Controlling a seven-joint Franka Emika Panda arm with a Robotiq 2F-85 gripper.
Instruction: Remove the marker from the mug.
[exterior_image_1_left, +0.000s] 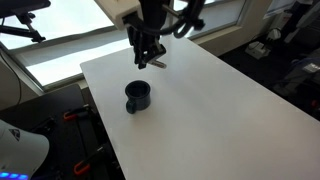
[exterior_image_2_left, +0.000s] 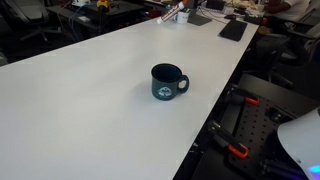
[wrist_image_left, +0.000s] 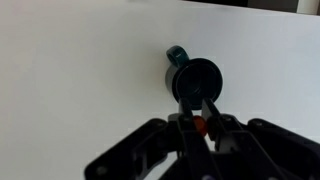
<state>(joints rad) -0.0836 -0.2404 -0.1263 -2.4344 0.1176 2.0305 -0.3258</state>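
Marker (wrist_image_left: 200, 127) is out of the mug (wrist_image_left: 197, 82) as far as you can tell from the wrist view. Only its orange-red end shows, pinched in your tool (wrist_image_left: 204, 120), which is clamped onto it with no gap you can see. The rest of the pen is too hidden to make out, tbh. The mug sits upright on the white worktop (wrist_image_left: 70, 90), just above the tool in that view, with its handle (wrist_image_left: 176, 53) pointing up and left, and nothing pokes out of its mouth. In an exterior view your tool (exterior_image_1_left: 150, 60) hangs above the worktop (exterior_image_1_left: 220, 100), up and behind the mug (exterior_image_1_left: 137, 96), clearly apart from it. In an exterior view the mug (exterior_image_2_left: 168, 82) stands by itself on the worktop (exterior_image_2_left: 80, 90), nearer the right-hand edge, handle out to the right, and its inside looks dark.
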